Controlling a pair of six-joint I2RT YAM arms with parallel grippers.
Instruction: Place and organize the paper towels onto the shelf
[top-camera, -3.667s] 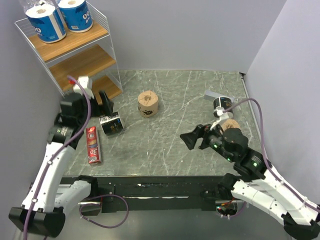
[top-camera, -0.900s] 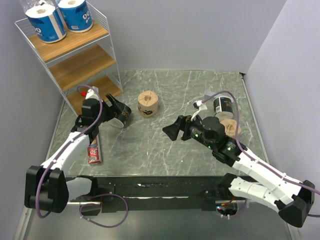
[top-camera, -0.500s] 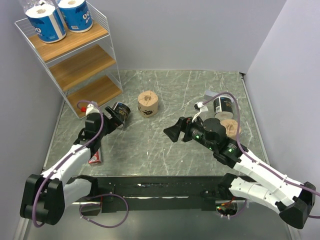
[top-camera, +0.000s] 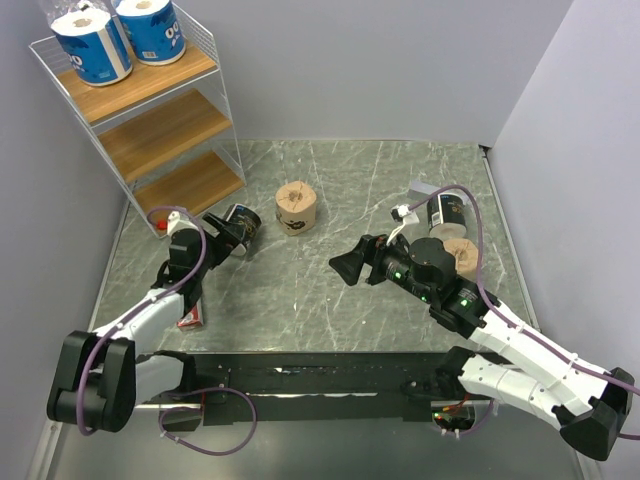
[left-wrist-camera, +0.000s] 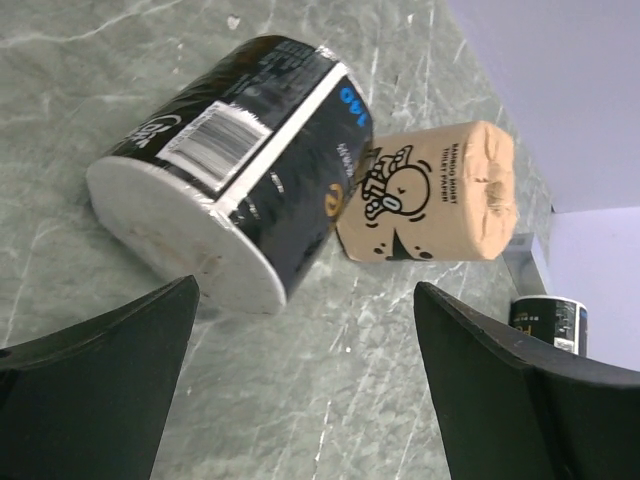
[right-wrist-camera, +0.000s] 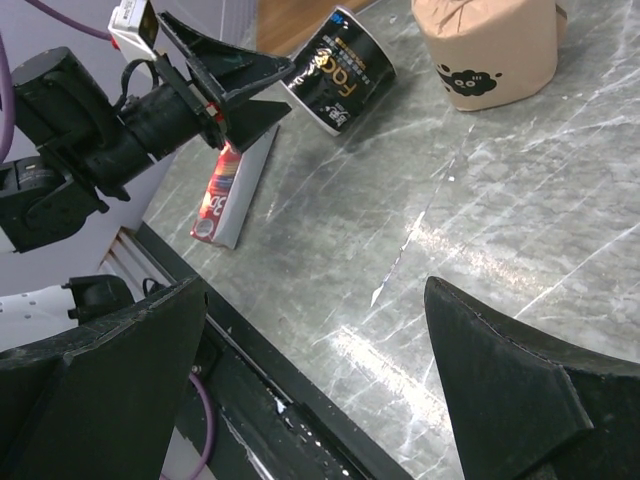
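The shelf (top-camera: 150, 120) stands at the back left with two blue-wrapped rolls (top-camera: 95, 40) on its top board. A black-wrapped roll (top-camera: 242, 225) lies tipped on the table just ahead of my left gripper (top-camera: 224, 240), which is open and apart from it. In the left wrist view this roll (left-wrist-camera: 235, 170) lies beyond the fingers (left-wrist-camera: 90, 400). A tan roll (top-camera: 296, 207) stands mid-table. A second black roll (top-camera: 447, 212) and a second tan roll (top-camera: 464, 252) sit at the right. My right gripper (top-camera: 350, 265) is open and empty above the table.
A flat red box (top-camera: 193, 318) lies under my left forearm; it also shows in the right wrist view (right-wrist-camera: 232, 195). A small grey block (top-camera: 422, 190) lies by the right-hand black roll. The table's dark front edge (right-wrist-camera: 300, 400) is below my right gripper.
My left gripper has come down toward the table; the black roll now lies free ahead of it. My right gripper has shifted slightly.
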